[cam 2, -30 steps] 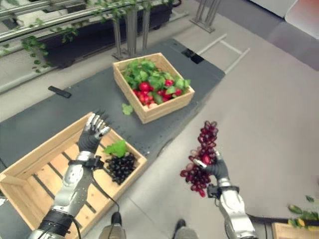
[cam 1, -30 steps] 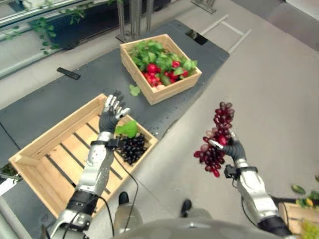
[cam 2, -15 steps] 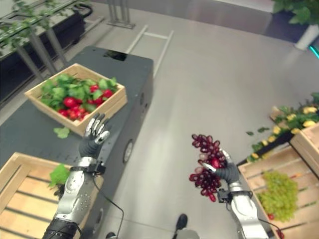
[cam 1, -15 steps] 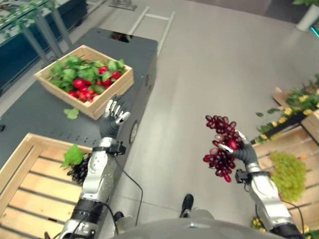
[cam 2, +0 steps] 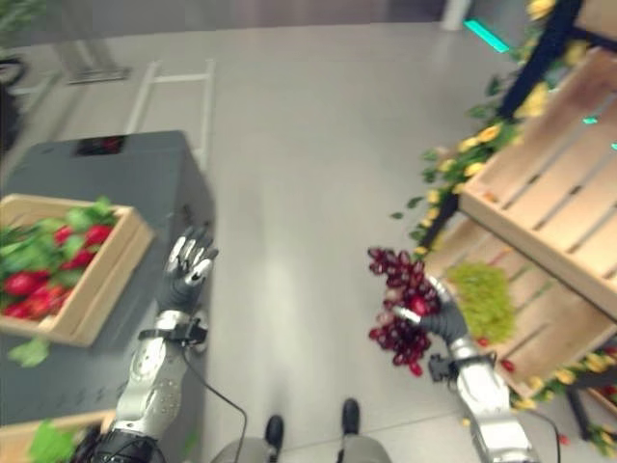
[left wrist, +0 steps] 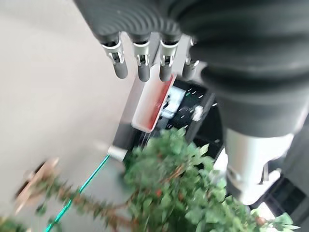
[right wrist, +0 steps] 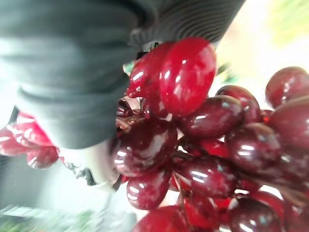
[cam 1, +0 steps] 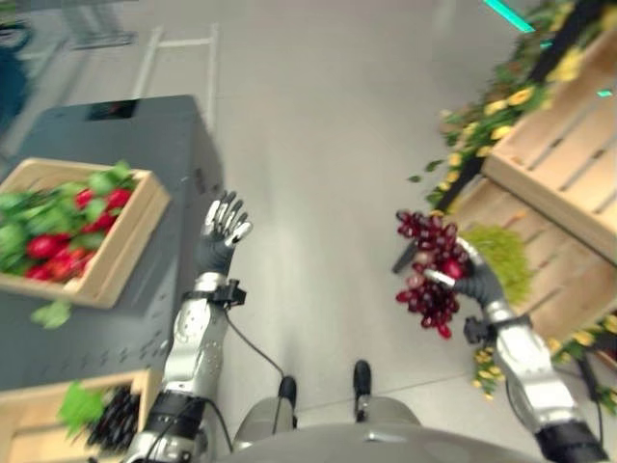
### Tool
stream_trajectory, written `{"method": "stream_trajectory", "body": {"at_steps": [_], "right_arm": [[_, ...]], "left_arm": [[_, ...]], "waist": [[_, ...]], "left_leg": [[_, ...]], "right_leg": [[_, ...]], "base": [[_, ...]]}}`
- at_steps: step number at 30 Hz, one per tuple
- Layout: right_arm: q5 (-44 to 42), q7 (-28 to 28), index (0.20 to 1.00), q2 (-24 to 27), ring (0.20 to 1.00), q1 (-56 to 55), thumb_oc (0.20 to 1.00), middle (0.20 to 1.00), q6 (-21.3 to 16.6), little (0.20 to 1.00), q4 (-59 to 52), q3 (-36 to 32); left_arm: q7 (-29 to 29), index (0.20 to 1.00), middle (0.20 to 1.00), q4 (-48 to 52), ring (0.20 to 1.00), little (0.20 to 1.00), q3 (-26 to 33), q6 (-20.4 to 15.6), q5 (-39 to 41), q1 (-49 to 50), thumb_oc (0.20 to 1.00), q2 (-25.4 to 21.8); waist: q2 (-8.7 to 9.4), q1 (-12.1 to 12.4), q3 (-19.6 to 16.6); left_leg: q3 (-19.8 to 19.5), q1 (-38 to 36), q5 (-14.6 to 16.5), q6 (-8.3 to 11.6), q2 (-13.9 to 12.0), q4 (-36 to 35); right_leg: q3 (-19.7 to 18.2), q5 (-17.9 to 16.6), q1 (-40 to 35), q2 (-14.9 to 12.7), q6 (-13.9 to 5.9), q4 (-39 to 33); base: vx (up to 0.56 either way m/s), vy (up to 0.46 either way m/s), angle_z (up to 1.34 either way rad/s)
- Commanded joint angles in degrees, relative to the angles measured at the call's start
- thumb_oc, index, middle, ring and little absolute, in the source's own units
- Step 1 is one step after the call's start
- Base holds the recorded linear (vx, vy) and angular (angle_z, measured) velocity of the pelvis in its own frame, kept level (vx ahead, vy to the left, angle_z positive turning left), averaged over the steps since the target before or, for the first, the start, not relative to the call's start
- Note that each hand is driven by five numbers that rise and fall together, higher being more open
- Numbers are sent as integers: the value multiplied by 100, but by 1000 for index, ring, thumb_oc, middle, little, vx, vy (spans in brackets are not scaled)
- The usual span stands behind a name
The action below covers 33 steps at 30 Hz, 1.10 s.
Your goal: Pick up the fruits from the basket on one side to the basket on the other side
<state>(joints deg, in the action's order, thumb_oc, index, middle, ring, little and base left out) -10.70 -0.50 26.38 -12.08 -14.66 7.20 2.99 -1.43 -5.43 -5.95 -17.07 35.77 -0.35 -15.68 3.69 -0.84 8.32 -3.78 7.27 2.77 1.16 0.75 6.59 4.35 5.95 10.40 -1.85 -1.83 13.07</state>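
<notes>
From the left eye view, the robot's right hand (cam 1: 479, 284) was raised over the grey floor (cam 1: 308, 174) with its fingers curled round a bunch of red grapes (cam 1: 429, 270), dark glossy berries spilling above and below the grip. The bunch sat in the air just beside a slatted wooden crate (cam 1: 559, 260) on the robot's right, where a heap of green grapes (cam 1: 503, 258) lay. The left hand (cam 1: 222, 236) was lifted with its fingers straight and spread, holding nothing, near the edge of a dark platform (cam 1: 125, 309). On that platform stood a wooden crate of red fruit and green leaves (cam 1: 67, 227), and at the lower corner a second crate (cam 1: 58, 424) held dark grapes (cam 1: 111, 420) under a green leaf. From the right eye view, the red bunch (cam 2: 400, 309) hung in the right hand (cam 2: 443, 323) between the platform and the crate with the green grapes. In the left wrist view, the left hand's fingers (left wrist: 143, 65) pointed straight out, apart from one another, with leafy plants (left wrist: 178, 193) beyond them. In the right wrist view, the red grapes (right wrist: 203, 145) pressed close against the hand's dark ribbed cover (right wrist: 72, 63), plump and shiny; the fingers themselves were hidden behind the fruit.
</notes>
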Motion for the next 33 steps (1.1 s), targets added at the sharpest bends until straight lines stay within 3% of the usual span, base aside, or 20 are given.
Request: {"method": "stream_trajectory", "body": {"at_steps": [1, 5, 10, 11, 13, 16, 18, 19, 21, 22, 23, 25, 29, 33], "right_arm": [[-95, 33, 200, 130, 200, 616, 200, 200, -396, 200, -311, -280], [-33, 151, 200, 111, 200, 692, 200, 200, -362, 200, 4, -309], [-76, 201, 200, 22, 200, 697, 200, 200, -308, 200, 274, -283], [-115, 312, 200, -99, 200, 738, 200, 200, -272, 200, 607, -295], [-116, 320, 200, -122, 200, 751, 200, 200, -244, 200, 638, -268], [-175, 358, 200, -277, 200, 866, 200, 200, -196, 200, 991, -184], [-340, 382, 200, -321, 200, 1036, 200, 200, -216, 200, 1103, -183], [-351, 437, 200, -332, 200, 1105, 200, 200, -204, 200, 1155, -179], [-503, 542, 200, -414, 200, 1207, 200, 200, -192, 200, 1234, -229], [-569, 586, 200, -422, 200, 1271, 200, 200, -216, 200, 1367, -273], [-580, 648, 200, -379, 200, 1316, 200, 200, -221, 200, 1472, -349], [-570, 744, 200, -314, 200, 1321, 200, 200, -263, 200, 1522, -483], [-785, 912, 200, -262, 200, 1429, 200, 200, -239, 200, 2058, -718], [-880, 1121, 200, 96, 200, 1814, 200, 200, -222, 200, 2513, -882]], "left_arm": [[-19, 1000, 1000, 223, 1000, 1000, 59, -273, 44, -188, 1000, -5], [-9, 1000, 1000, 200, 1000, 1000, 115, -289, 11, -70, 1000, -25], [14, 1000, 1000, 195, 1000, 1000, 97, -293, 53, -2, 1000, 7], [90, 1000, 1000, 240, 1000, 1000, 91, -317, 78, -15, 1000, -4], [84, 1000, 1000, 264, 1000, 1000, 111, -318, 97, -1, 1000, -33], [158, 1000, 1000, 270, 1000, 1000, 45, -289, 32, -45, 1000, -103], [199, 1000, 1000, 271, 1000, 1000, -24, -307, -2, -157, 1000, -199], [234, 1000, 1000, 296, 1000, 1000, -85, -317, -39, -191, 1000, -230], [259, 1000, 1000, 279, 1000, 1000, -129, -292, 9, -262, 1000, -256], [240, 1000, 1000, 240, 1000, 1000, -138, -290, 56, -292, 1000, -244], [221, 1000, 1000, 222, 1000, 1000, -152, -282, 91, -302, 1000, -231], [222, 1000, 1000, 258, 1000, 1000, -119, -338, 102, -307, 1000, -263], [140, 1000, 1000, 270, 1000, 1000, -71, -255, 33, -134, 1000, -240], [175, 1000, 1000, 254, 1000, 1000, -92, -240, 48, -159, 1000, -241]], "waist": [[-104, 227, 8], [-206, 293, 40], [-219, 287, -61], [-145, 260, -192], [-141, 290, -208], [-95, 265, -186], [-188, 162, 22], [-258, 134, 112], [-352, 189, 104], [-376, 192, 116], [-384, 142, 150], [-275, 6, 224], [-143, 18, 170], [-216, 60, 299]], "left_leg": [[-422, 549, -516, 141, 268, -61], [-489, 670, -803, 119, 380, -301], [-424, 554, -739, 11, 414, -376], [-314, 430, -571, -107, 442, -355], [-227, 410, -596, -137, 391, -388], [-124, 131, -446, -214, 332, -508], [-137, 75, -446, -215, 180, -512], [-140, 23, -438, -222, 116, -563], [-75, -61, -381, -118, -60, -706], [-68, -180, -323, -41, -154, -841], [-106, -246, -280, -8, -167, -911], [-148, -407, -117, -37, -37, -893], [-163, -396, -15, -45, 123, -864], [-178, -163, -58, -13, 149, -819]], "right_leg": [[-313, -120, -1200, 225, -105, -1324], [-608, -56, -1331, 401, -49, -1393], [-654, 101, -1412, 387, -66, -1353], [-643, 263, -1477, 251, -148, -1182], [-664, 233, -1395, 234, -181, -1069], [-526, 200, -1003, 173, -479, -158], [-492, 88, -401, 354, -793, 736], [-379, 13, -154, 245, -814, 778], [181, -15, -132, -523, -732, 175], [470, -229, -189, -884, -689, -351], [443, -450, -1, -1054, -694, -690], [11, -728, 104, -898, -805, -1076], [-55, -1114, -32, -906, -906, -1504], [14, -1152, 45, -918, -823, -1522]], "base": [[134, -5, -32], [107, 21, -36], [139, 84, -35], [168, 127, -13], [149, 99, -7], [136, 69, -30], [-36, 45, -22], [-16, 10, -8], [92, -85, 1], [163, -139, -9], [206, -114, -20], [208, -75, -17], [73, -101, 31], [-64, -88, 32]]}}
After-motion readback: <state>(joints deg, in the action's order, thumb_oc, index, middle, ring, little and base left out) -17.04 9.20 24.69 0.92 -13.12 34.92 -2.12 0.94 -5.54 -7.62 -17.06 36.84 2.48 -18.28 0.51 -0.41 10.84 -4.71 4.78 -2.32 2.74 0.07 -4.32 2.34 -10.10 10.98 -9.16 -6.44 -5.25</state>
